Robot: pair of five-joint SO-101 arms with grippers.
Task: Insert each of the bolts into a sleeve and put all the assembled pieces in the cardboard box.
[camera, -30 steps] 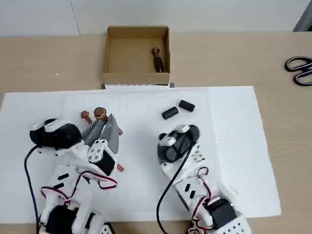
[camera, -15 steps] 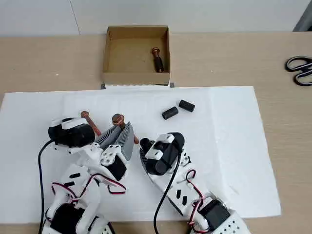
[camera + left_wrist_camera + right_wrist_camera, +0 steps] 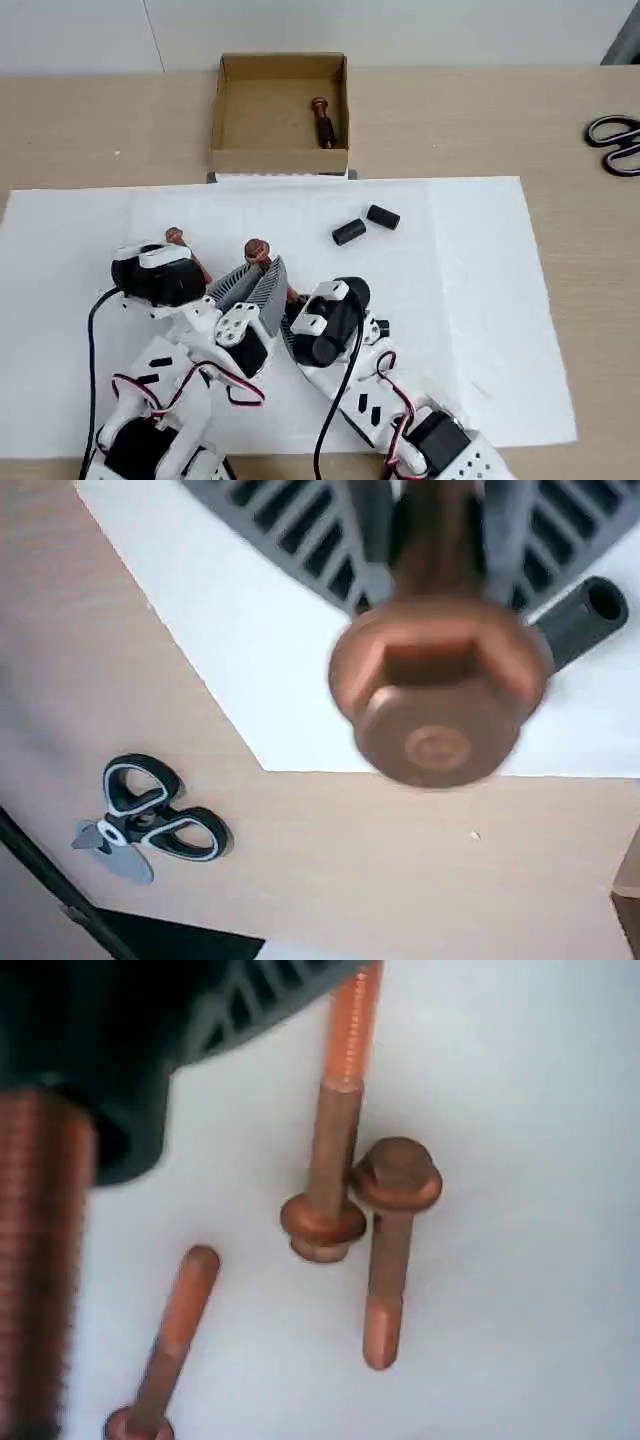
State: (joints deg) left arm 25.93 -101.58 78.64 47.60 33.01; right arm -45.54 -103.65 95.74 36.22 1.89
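My left gripper [image 3: 262,268] is shut on a copper bolt [image 3: 257,250], head up, above the white paper. In the left wrist view the bolt's hex head [image 3: 438,695] sits in front of the grey ribbed fingers [image 3: 300,525]. My right arm [image 3: 328,318] is close beside it on the right, wrist turned toward it. Its camera shows the held bolt's threaded shank [image 3: 40,1260] and three loose bolts [image 3: 330,1160] [image 3: 392,1240] [image 3: 165,1360] lying on the paper. Two black sleeves [image 3: 348,232] [image 3: 383,217] lie farther back. The cardboard box [image 3: 228,100] holds one assembled piece [image 3: 322,120].
Another bolt [image 3: 178,238] pokes out behind the left arm's black motor. Scissors [image 3: 615,140] lie on the bare table at the far right. The white paper sheet [image 3: 470,300] is free on its far right.
My left gripper has carried the bolt to the right, toward the middle of the paper. The right arm has swung left and drawn in close to it.
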